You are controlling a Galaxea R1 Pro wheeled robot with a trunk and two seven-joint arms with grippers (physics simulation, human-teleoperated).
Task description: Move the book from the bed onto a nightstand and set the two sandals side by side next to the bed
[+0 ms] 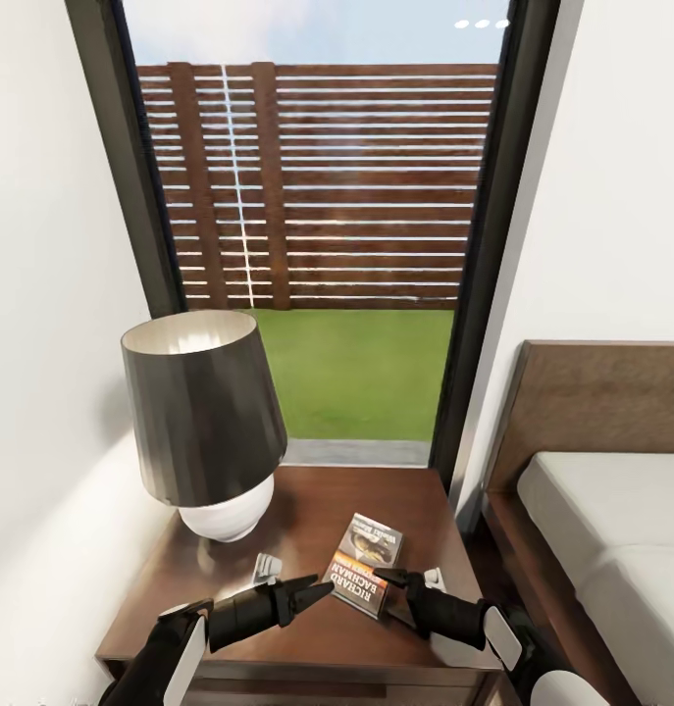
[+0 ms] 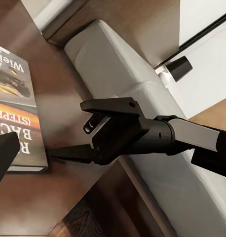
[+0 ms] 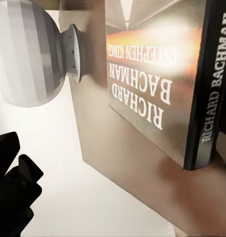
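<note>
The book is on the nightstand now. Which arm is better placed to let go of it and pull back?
The right arm, probably. Its tool is at the near edge of the book lying flat on the nightstand, beside the lamp. The left tool points at the book from the other side, just short of it.

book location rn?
In the head view, the book lies flat on the nightstand, right of the lamp and left of the bed, between the two grippers' tips.

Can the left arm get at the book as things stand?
Probably yes. The book lies flat on the nightstand, the left gripper sits just beside its near edge, and nothing stands between them; the lamp is off to the side.
</note>
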